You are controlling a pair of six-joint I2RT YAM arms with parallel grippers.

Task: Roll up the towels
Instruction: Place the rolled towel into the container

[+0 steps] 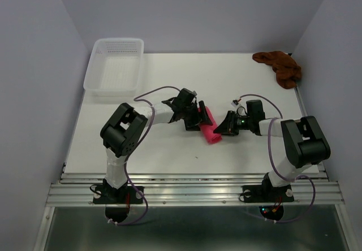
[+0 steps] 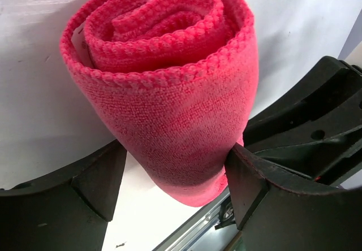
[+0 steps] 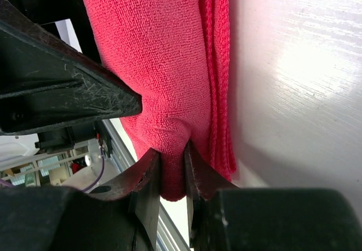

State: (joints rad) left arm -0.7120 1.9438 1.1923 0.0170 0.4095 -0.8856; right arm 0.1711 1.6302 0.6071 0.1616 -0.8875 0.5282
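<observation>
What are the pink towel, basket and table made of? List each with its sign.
Pink towel: soft terry-like cloth, matte; a fuzzy nap and a looped stitched hem show.
Basket: probably plastic, white, slightly glossy; thin walls with a grid of small holes.
Table: smooth, hard white surface, semi-gloss; light glares off it. The exact material is unclear.

1. I see the pink-red towel (image 1: 209, 128) wound into a tight roll. The left wrist view shows the spiral of its layers at one end, with the stitched hem outermost.
2. It lies on its side near the middle of the worktop (image 1: 169, 149), set diagonally. The right pincer (image 3: 172, 158) pinches a fold at one end.
3. The rust-brown towel (image 1: 281, 67) is a crumpled, unrolled heap at the far right corner of the worktop, well apart from the roll.
</observation>
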